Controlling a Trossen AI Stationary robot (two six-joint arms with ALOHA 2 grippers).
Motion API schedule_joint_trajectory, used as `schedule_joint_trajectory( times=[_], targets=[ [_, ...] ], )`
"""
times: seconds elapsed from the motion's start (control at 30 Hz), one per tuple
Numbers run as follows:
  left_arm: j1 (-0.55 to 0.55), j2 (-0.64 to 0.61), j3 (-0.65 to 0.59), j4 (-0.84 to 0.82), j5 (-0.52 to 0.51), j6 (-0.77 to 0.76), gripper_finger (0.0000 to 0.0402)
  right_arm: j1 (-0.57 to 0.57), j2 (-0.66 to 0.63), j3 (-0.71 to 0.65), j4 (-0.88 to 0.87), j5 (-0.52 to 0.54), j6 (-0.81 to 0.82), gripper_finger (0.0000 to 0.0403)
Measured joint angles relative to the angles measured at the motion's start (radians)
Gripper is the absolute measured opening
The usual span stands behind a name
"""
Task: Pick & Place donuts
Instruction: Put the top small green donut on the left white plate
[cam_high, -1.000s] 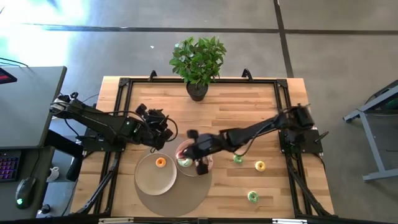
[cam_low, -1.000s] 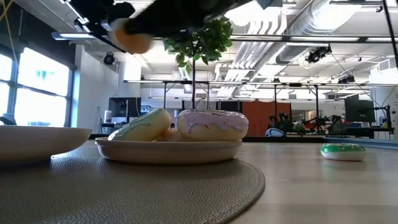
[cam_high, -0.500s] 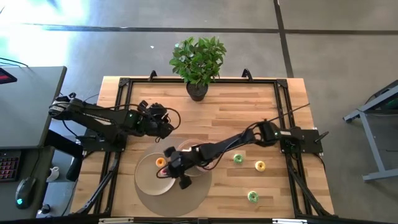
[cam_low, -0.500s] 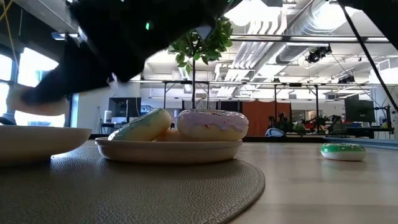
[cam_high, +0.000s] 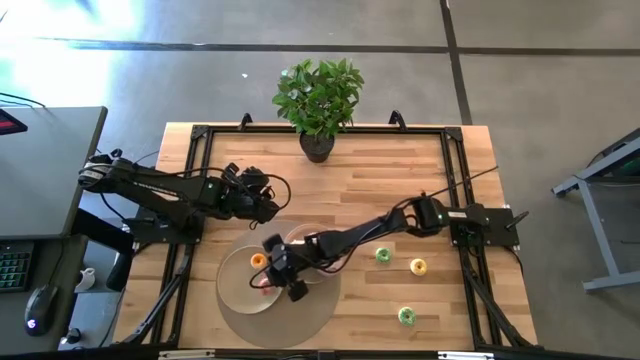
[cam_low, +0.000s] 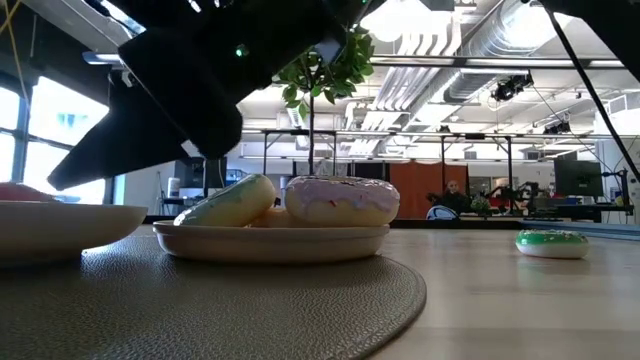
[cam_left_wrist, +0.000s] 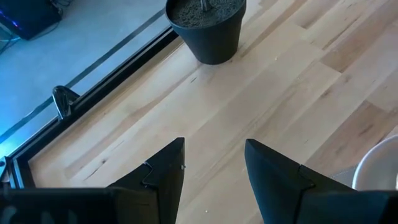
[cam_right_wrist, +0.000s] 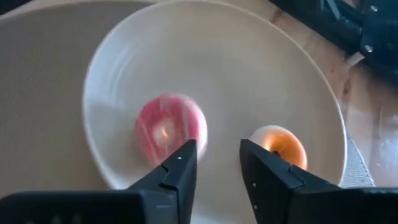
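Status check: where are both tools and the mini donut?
Right tool open above the big plate. Pink mini donut lies free on it beside the orange one. Left tool open, waiting nearby. Nothing in the way.

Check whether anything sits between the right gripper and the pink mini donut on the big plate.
Nothing visible does. The right gripper hangs open just above the large plate, with the pink mini donut lying loose on it before the fingers and an orange mini donut beside it.
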Motion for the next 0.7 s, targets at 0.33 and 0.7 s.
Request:
schedule_joint_trajectory(
  times=[0.33,0.7],
  targets=[
    [0.0,0.0,0.0,0.001,0.063,0.002,0.0165,0.087,-0.207,0.0,-0.451,0.288,-0.012,0.0144],
    [-0.001,0.0,0.0,0.009,0.096,0.007,0.0165,0.159,-0.33,0.0,-0.939,0.446,0.401,0.0133]
  ],
)
